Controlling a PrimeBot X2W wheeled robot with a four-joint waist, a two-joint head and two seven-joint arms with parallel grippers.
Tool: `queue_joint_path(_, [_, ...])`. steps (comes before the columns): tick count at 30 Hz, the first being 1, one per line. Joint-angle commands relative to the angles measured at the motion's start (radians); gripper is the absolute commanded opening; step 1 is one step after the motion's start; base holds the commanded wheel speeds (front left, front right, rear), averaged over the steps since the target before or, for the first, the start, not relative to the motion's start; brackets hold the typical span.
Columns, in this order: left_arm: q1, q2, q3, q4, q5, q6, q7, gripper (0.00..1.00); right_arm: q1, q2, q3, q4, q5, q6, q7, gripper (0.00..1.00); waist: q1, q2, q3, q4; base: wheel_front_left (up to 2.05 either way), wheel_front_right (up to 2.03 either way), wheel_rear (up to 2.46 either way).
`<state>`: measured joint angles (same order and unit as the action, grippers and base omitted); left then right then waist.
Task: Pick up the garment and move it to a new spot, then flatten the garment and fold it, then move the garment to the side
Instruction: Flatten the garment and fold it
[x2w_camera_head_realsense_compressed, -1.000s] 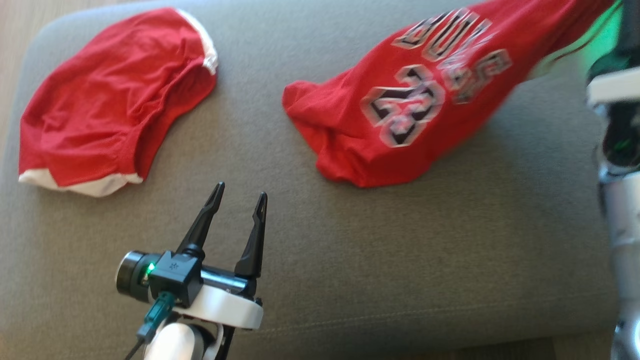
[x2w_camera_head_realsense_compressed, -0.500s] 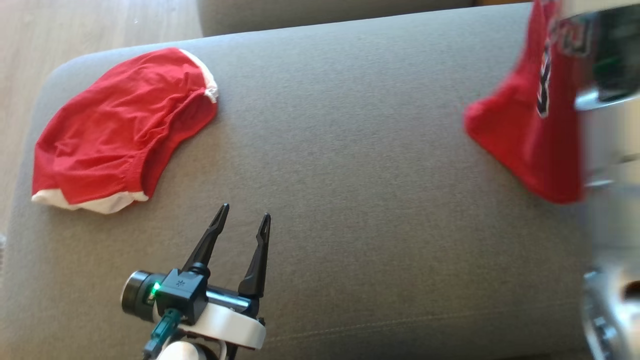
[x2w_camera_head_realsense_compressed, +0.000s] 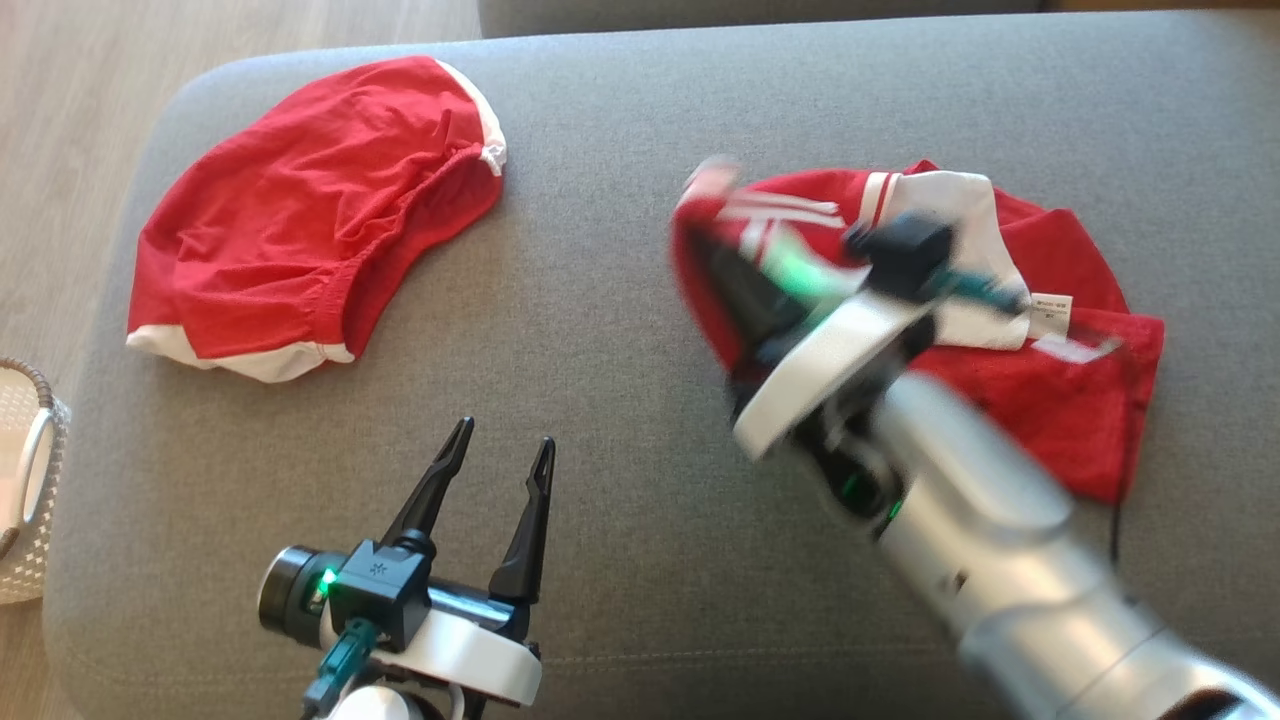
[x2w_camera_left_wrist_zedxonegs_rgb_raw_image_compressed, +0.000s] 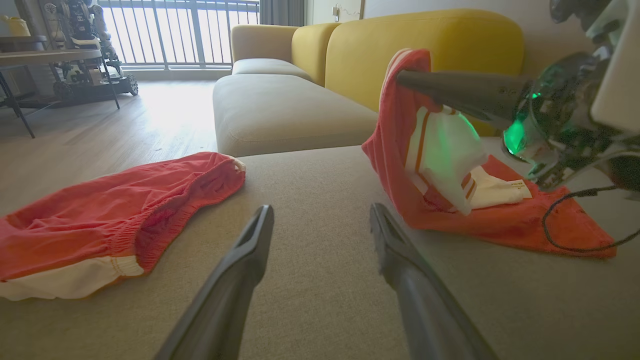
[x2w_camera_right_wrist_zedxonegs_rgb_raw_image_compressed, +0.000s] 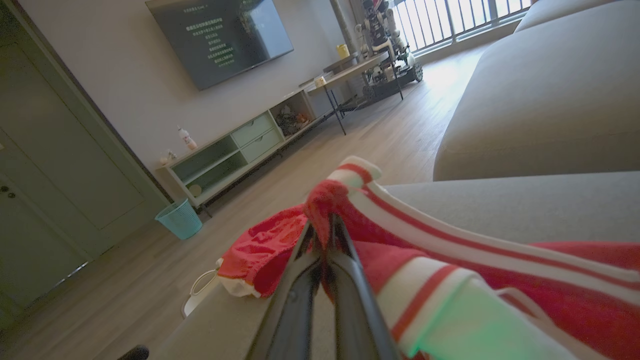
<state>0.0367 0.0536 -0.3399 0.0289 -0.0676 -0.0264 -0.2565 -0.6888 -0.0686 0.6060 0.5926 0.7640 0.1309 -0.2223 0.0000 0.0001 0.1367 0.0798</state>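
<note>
Right end effector (x2w_camera_right_wrist_zedxonegs_rgb_raw_image_compressed: 323, 229) clamped on red jersey (x2w_camera_head_realsense_compressed: 1060, 410).

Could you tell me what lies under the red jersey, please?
Grey cushion under the jersey; right gripper pinches one edge up. Anything beneath its folds is hidden.

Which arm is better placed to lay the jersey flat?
Right, likely: the right pincer is shut on the jersey at a striped edge. The left pincer hangs open over the sofa, apart from it.

floor (x2w_camera_left_wrist_zedxonegs_rgb_raw_image_compressed: 150, 115): pale wood; sofa (x2w_camera_left_wrist_zedxonegs_rgb_raw_image_compressed: 425, 55): yellow back, beige seat; wall (x2w_camera_right_wrist_zedxonegs_rgb_raw_image_compressed: 115, 90): dark television (x2w_camera_right_wrist_zedxonegs_rgb_raw_image_compressed: 222, 35); window (x2w_camera_left_wrist_zedxonegs_rgb_raw_image_compressed: 175, 30): bright, railed
</note>
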Motion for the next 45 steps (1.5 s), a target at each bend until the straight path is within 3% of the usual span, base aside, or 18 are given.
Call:
queue_joint_path(1, [-0.042, -0.003, 0.033, -0.028, -0.01, 0.003, -0.005, 1.0, -0.004, 0.018, 0.055, -0.034, 0.035, 0.0, -0.019, 0.07, 0.0, -0.0001, 0.005, 0.003, 0.0, 0.0, 0.0])
queue_joint_path(3, [-0.043, -0.003, 0.035, -0.027, -0.01, 0.004, -0.005, 1.0, 0.022, 0.018, 0.152, -0.044, 0.086, 0.0, -0.026, 0.18, 0.0, -0.0001, 0.008, 0.002, 0.0, 0.0, 0.0])
queue_joint_path(4, [-0.043, -0.003, 0.035, -0.025, -0.009, 0.003, -0.005, 1.0, 0.03, 0.018, 0.195, -0.051, 0.109, 0.0, -0.029, 0.36, 0.0, -0.0001, 0.01, 0.0, 0.0, 0.0, 0.0])
queue_joint_path(5, [-0.044, -0.003, 0.034, -0.024, -0.009, 0.003, -0.005, 1.0, 0.034, 0.018, 0.233, -0.057, 0.129, 0.0, -0.031, 1.0, 0.0, -0.0001, 0.011, -0.002, 0.0, 0.0, 0.0])
queue_joint_path(8, [-0.052, -0.003, 0.026, -0.022, -0.014, 0.003, -0.005, 1.0, 0.025, 0.018, 0.284, -0.058, 0.158, 0.0, -0.038, 1.0, 0.0, -0.0001, 0.017, -0.007, 0.0, 0.0, 0.0])
queue_joint_path(11, [-0.061, -0.003, 0.019, -0.024, -0.017, 0.005, -0.005, 1.0, 0.008, 0.018, 0.226, -0.083, 0.159, 0.0, -0.039, 1.0, 0.0, -0.0001, 0.03, -0.011, 0.0, 0.0, 0.0])
queue_joint_path(18, [-0.081, -0.003, -0.001, -0.03, -0.031, -0.003, -0.005, 1.0, 0.026, 0.004, -0.107, -0.157, -0.039, 0.0, -0.039, 1.0, 0.0, -0.0001, 0.073, -0.006, 0.0, 0.0, 0.0])
queue_joint_path(21, [-0.079, -0.003, -0.03, -0.027, -0.068, -0.028, -0.005, 1.0, 0.087, -0.024, -0.258, -0.208, -0.126, 0.0, -0.039, 1.0, 0.0, -0.0001, 0.098, -0.001, 0.0, 0.0, 0.0])
queue_joint_path(27, [-0.05, -0.003, -0.187, 0.107, -0.27, -0.101, 0.01, 1.0, 0.193, -0.026, -0.438, -0.293, -0.22, 0.0, -0.039, 1.0, 0.0, -0.0001, 0.152, -0.001, 0.0, 0.0, 0.0])
queue_joint_path(36, [-0.172, 0.087, -0.375, 0.186, -0.619, -0.104, 0.213, 1.0, 0.216, 0.012, -0.523, -0.388, -0.273, 0.0, -0.039, 1.0, 0.0, -0.0001, 0.174, -0.025, 0.0, 0.0, 0.0])
queue_joint_path(45, [-0.266, 0.114, -0.483, 0.233, -0.75, -0.104, 0.272, 1.0, 0.208, 0.018, -0.577, -0.448, -0.273, 0.0, -0.039, 1.0, 0.0, -0.0001, 0.206, -0.061, 0.0, 0.0, 0.0])
